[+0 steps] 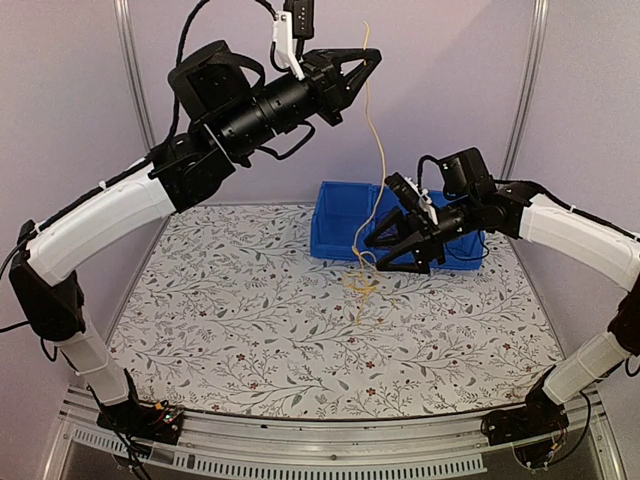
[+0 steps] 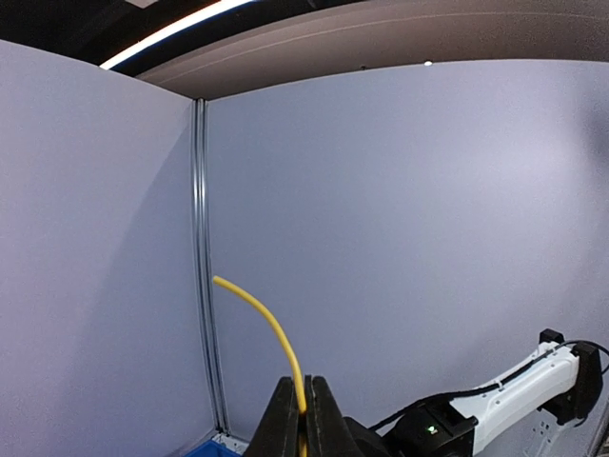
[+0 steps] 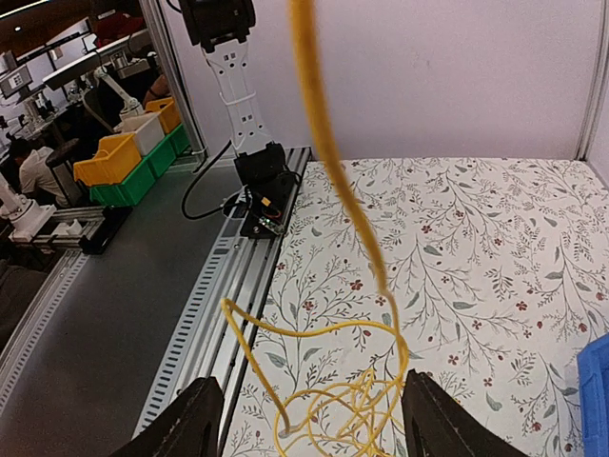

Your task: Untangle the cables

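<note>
– Well, how is the bench [image 1: 230,320] described?
– It is covered by a pale sheet printed with grey leafy sprigs and small red flowers. A blue plastic bin [image 1: 345,228] is set at its far side. The space is closed in by plain lilac-grey wall panels joined by aluminium posts [image 1: 130,60].
– And past the near edge?
– A slotted metal rail [image 3: 224,305] and a grey floor are seen from the right wrist, with yellow and green bins [image 3: 128,152] further off.
– Where is the yellow cable [image 3: 316,95] found?
– One end is pinched high in the air by the clenched left pincer [image 1: 372,58], a short tip curving out above it. From there the strand is hung down to a tangle [image 1: 360,283] of loops hanging above the sheet just in front of the bin.
– The right pincer [image 3: 312,400]?
– It is spread wide, low over the tangle, with the strand between its fingers; no contact can be made out.
</note>
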Controlling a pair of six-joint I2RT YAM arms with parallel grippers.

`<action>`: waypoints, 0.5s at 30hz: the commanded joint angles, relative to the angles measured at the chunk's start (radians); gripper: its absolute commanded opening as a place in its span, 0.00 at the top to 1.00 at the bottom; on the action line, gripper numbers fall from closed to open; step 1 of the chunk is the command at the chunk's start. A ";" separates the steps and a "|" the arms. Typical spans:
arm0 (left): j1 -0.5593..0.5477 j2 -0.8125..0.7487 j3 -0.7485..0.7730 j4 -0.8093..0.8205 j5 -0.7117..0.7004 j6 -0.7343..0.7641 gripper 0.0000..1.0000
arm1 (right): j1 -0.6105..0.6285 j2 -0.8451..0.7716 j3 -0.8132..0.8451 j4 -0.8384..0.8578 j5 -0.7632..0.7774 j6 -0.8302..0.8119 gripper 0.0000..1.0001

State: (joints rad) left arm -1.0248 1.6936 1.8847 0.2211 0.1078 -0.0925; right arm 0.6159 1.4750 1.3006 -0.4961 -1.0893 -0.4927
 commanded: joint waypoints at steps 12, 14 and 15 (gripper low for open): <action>-0.046 -0.012 0.004 0.025 -0.081 0.073 1.00 | 0.140 0.075 0.046 0.144 0.231 0.187 0.61; -0.047 -0.013 0.005 0.027 -0.089 0.082 1.00 | 0.140 0.084 0.056 0.154 0.262 0.210 0.75; -0.048 -0.014 0.004 0.026 -0.094 0.085 1.00 | 0.140 0.088 0.056 0.158 0.271 0.216 0.78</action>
State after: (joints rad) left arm -1.0557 1.6936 1.8847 0.2218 0.0422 -0.0364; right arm 0.7612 1.5433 1.3205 -0.4068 -0.9367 -0.3687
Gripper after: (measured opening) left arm 0.000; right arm 0.271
